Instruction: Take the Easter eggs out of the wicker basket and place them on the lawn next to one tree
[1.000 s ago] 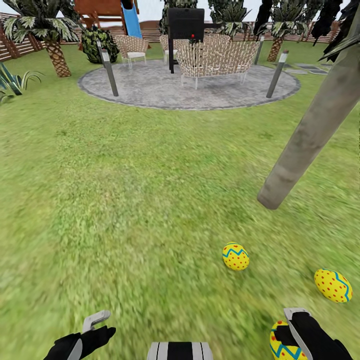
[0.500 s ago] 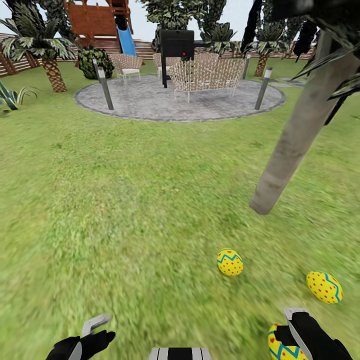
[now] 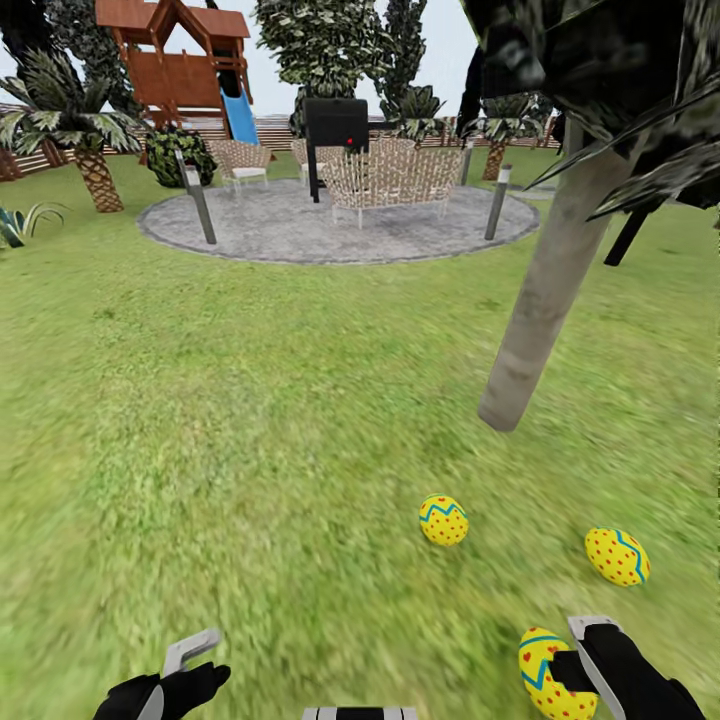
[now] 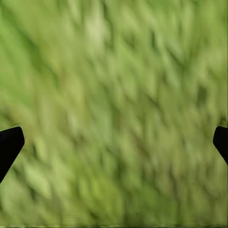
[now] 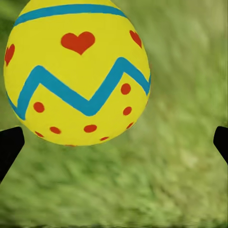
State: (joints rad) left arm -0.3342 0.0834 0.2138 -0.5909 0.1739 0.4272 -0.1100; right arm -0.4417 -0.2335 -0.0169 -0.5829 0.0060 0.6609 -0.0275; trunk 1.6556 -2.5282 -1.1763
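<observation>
Three yellow Easter eggs with blue zigzags and red dots are on the lawn (image 3: 250, 420) near the pale trunk of a tree (image 3: 540, 300). One egg (image 3: 443, 520) and a second egg (image 3: 617, 556) lie in front of the trunk. The third egg (image 3: 548, 675) (image 5: 76, 71) is right beside my right gripper (image 3: 588, 662) (image 5: 114, 145), which is open, its fingers spread wide and not clamping the egg. My left gripper (image 3: 185, 662) (image 4: 114, 147) hangs open over bare grass. The wicker basket is out of view.
Beyond the grass is a round grey patio (image 3: 330, 230) with pale woven chairs (image 3: 390, 180), a black grill (image 3: 335, 125) and short lamp posts (image 3: 197, 200). A wooden playset with a blue slide (image 3: 185, 60) and palms (image 3: 85, 150) stand behind it. Dark foliage (image 3: 600, 70) overhangs the trunk.
The whole view has tilted up and shifted, so patio, trunk and eggs slid left in the picture. More of the third egg now shows beside the right gripper. Both grippers hold their poses.
</observation>
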